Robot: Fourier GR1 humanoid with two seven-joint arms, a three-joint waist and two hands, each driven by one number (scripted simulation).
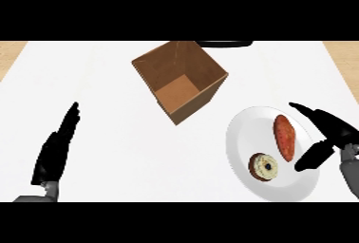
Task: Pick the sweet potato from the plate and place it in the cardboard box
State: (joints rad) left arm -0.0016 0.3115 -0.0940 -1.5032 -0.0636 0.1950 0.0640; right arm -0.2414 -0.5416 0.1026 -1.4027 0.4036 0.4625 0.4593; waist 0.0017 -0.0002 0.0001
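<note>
Sweet potato [285, 136] on plate [242, 142], just left of right hand [329, 137], fingers spread, holding nothing. Donut [264, 166] beside it. Box [181, 78] well apart. Left hand [54, 149] flat, released.

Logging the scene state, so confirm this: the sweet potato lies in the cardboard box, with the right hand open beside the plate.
Not quite. The head view shows the sweet potato lying on the plate, not in the cardboard box. The right hand is open beside it.
</note>
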